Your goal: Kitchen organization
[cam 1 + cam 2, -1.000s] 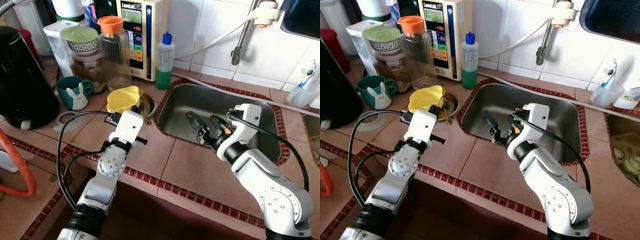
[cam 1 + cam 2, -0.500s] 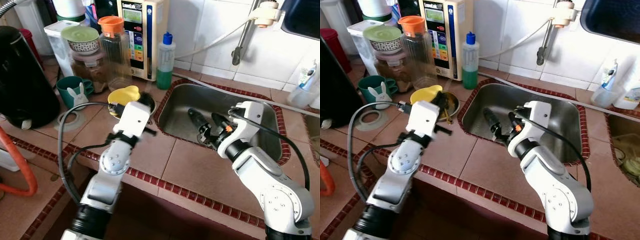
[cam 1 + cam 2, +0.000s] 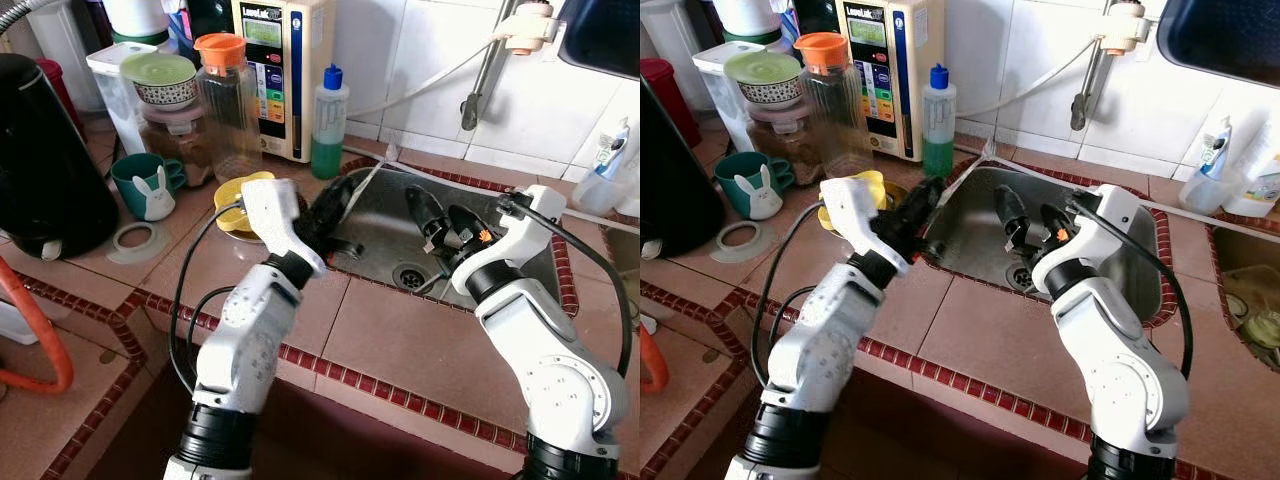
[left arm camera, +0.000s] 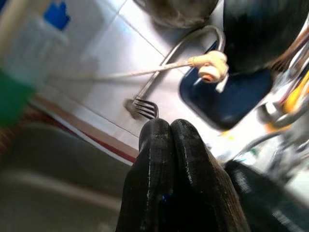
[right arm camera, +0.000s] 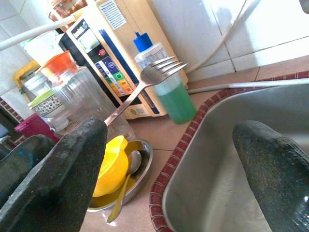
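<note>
Fork (image 3: 362, 187) rises toward 1 o'clock from the left gripper (image 3: 328, 208), fingers clamped on its handle over the sink (image 3: 375, 225). Right gripper (image 3: 441, 218), fingers apart, hovers at the fork's 3 o'clock. Right wrist view: metal dish (image 5: 140, 170) holds yellow bowl (image 5: 112, 164) and spoon (image 5: 126, 179).

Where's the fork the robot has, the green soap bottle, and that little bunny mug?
fork (image 5: 161, 70), right wrist view, on its tines.
green soap bottle (image 3: 327, 125), left eye view, on its clear upper body.
bunny mug (image 3: 155, 194), left eye view, on the white bunny figure.
</note>
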